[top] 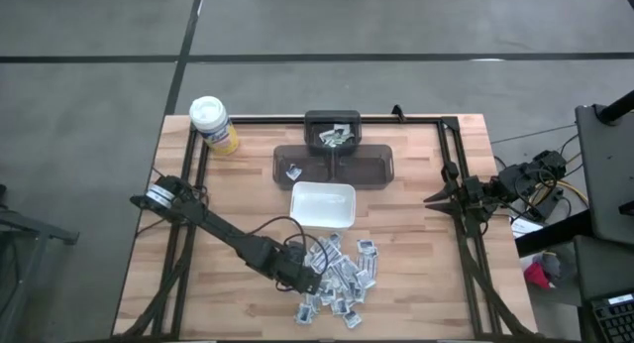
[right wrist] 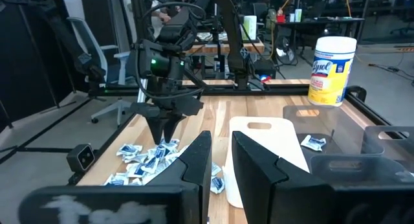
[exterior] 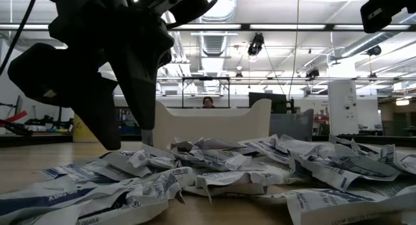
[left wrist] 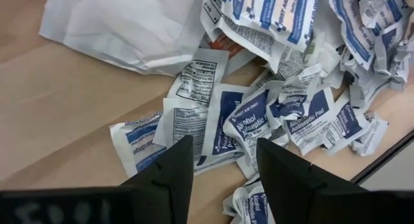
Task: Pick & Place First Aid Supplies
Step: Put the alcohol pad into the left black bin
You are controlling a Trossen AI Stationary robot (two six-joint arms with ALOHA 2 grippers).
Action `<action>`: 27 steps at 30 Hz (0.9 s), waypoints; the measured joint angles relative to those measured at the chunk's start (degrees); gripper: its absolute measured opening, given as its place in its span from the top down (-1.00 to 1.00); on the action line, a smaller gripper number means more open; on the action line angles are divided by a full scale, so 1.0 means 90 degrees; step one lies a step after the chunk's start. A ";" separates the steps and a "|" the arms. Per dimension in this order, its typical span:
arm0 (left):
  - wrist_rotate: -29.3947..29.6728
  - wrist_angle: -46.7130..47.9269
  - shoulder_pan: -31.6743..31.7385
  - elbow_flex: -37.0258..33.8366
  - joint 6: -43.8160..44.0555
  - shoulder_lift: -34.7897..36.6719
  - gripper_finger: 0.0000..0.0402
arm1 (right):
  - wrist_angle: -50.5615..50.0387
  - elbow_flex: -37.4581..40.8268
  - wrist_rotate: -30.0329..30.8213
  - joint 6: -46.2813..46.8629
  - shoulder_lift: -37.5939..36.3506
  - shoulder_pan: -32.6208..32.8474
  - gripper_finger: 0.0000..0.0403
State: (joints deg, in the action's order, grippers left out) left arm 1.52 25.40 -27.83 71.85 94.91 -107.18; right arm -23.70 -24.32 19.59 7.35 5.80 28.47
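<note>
Your left gripper (left wrist: 220, 166), fingers apart and empty, hangs over the packets (left wrist: 259, 120); most remain unpicked, few binned.

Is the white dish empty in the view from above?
Yes, the white dish holds nothing, while the packets lie in a heap on the table beside it.

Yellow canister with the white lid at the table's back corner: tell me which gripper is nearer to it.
Left. The left gripper is over the pile of small flat packets near the front edge, across the table from the yellow canister. The right gripper waits at the right edge, farther away.
</note>
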 joint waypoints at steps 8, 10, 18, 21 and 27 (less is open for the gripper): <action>0.0000 -0.0012 0.0000 -0.0055 -0.0013 0.0000 0.20 | 0.0000 0.0002 0.0000 -0.0005 0.0000 0.0000 0.71; -0.0018 -0.0015 0.0000 -0.0102 0.0008 0.0000 0.20 | 0.0000 0.0001 0.0000 -0.0005 0.0000 0.0001 0.71; -0.0050 -0.0045 0.0002 -0.0109 0.0015 0.0000 0.32 | 0.0000 0.0001 0.0000 0.0005 0.0000 0.0000 0.71; -0.0047 -0.0060 0.0012 -0.0109 0.0024 -0.0045 0.37 | 0.0000 0.0000 0.0000 0.0012 0.0000 0.0001 0.71; -0.0285 -0.0319 0.0029 -0.0089 0.0052 -0.0363 0.39 | 0.0001 0.0000 0.0000 0.0015 0.0000 0.0001 0.71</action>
State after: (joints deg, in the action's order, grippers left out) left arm -1.04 22.53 -27.57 71.05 95.38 -110.44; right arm -23.70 -24.32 19.59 7.49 5.80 28.48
